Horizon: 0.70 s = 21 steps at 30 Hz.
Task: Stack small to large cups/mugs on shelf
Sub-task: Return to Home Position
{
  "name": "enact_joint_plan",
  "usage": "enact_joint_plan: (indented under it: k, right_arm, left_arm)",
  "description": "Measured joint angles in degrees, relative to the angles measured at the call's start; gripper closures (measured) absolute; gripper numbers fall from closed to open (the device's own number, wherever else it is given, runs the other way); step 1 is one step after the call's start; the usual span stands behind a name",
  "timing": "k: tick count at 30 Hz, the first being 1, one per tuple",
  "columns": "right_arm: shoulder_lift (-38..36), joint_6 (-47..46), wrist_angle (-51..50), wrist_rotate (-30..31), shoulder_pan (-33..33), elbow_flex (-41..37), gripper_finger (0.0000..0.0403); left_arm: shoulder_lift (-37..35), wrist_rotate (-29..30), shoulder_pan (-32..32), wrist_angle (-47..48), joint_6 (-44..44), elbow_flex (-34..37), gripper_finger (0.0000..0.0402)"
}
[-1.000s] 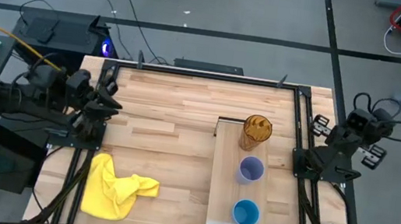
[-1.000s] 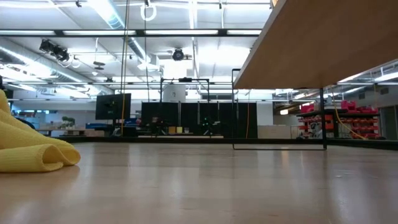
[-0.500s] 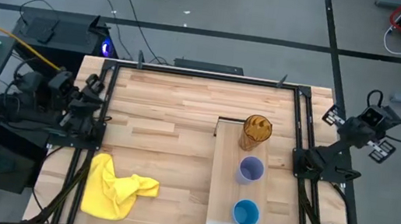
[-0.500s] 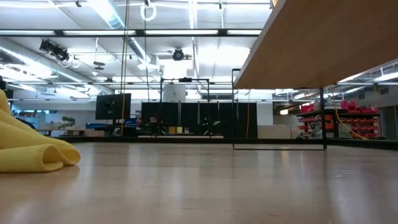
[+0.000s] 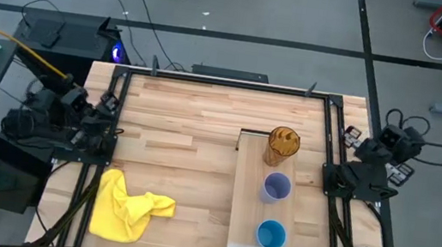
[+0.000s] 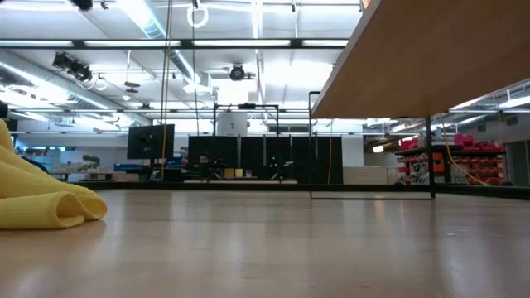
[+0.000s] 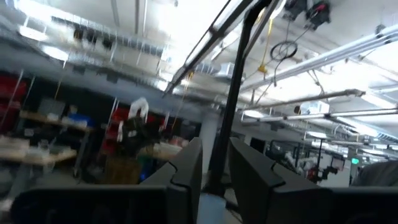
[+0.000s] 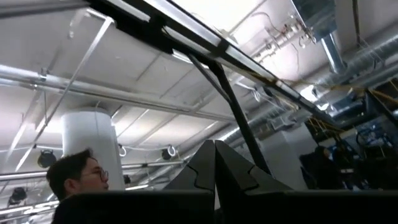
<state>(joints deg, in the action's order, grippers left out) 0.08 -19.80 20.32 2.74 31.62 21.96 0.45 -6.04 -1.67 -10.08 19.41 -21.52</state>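
Observation:
The pale wooden shelf (image 5: 246, 205) stands on the right half of the table, and its underside shows in the low view (image 6: 431, 58). On it stand, in a row from far to near, the amber tumbler (image 5: 281, 146), the lavender cup (image 5: 276, 187) and the blue cup (image 5: 271, 234), each upright on its base and apart from the others. My left gripper (image 5: 106, 109) is folded back at the table's left edge, its fingers (image 7: 186, 171) a little apart and empty. My right gripper (image 5: 392, 141) is beyond the right edge, shut (image 8: 214, 163) and empty. Both point up at the ceiling.
A crumpled yellow cloth (image 5: 127, 206) lies at the near left of the table and also shows in the low view (image 6: 41, 203). Black frame rails (image 5: 327, 138) run along the table's sides. A person's head (image 8: 74, 175) shows in the right wrist view.
My left arm has drawn back from over the table's left edge and folded up outside it. My right arm has swung outward past the right edge and come partly back. The three cups and the cloth have stayed where they were.

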Motion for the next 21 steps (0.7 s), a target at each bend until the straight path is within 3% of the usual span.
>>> enact_joint_plan:
  k: [14, 21]
  right_arm:
    - [0.0, -5.9, 2.4, 0.1, 0.0, -8.3, 0.0394]
    - [0.0, -6.7, 2.7, 0.2, 0.0, -11.5, 0.0394]
  left_arm:
    - [-0.2, 0.0, 0.0, -12.3, 5.9, 14.8, 0.0312]
    - [-0.2, 0.4, 0.0, -13.9, 7.7, 18.1, 0.0320]
